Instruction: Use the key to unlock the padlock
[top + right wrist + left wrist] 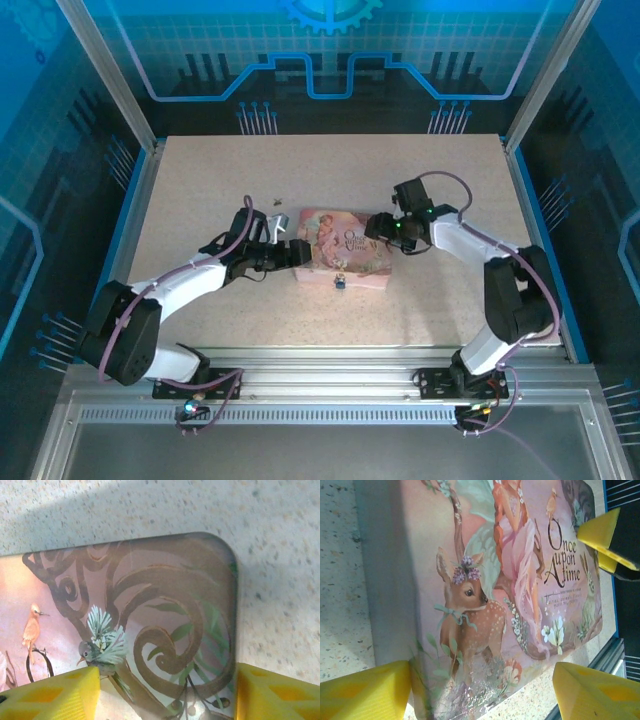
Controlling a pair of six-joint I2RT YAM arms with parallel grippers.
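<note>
The padlock (340, 282) is a tiny bluish dot hanging at the front edge of a pink illustrated tin box (345, 250). A dark speck on the table behind the left arm looks like the key (277, 203). My left gripper (300, 256) is at the box's left end. In the left wrist view this gripper (482, 690) is open, one finger by the box's side wall, the other past its edge. My right gripper (378, 228) hovers at the box's far right corner. From the right wrist this gripper (167, 692) is open astride that corner. Neither holds anything.
The tin box (485, 595) lies flat mid-table, lid up, and its far corner shows in the right wrist view (150, 605). A yellow finger (600, 532) of the right gripper shows past the box's far end. Speckled tabletop (200, 180) surrounds the box, with frame rails at the edges.
</note>
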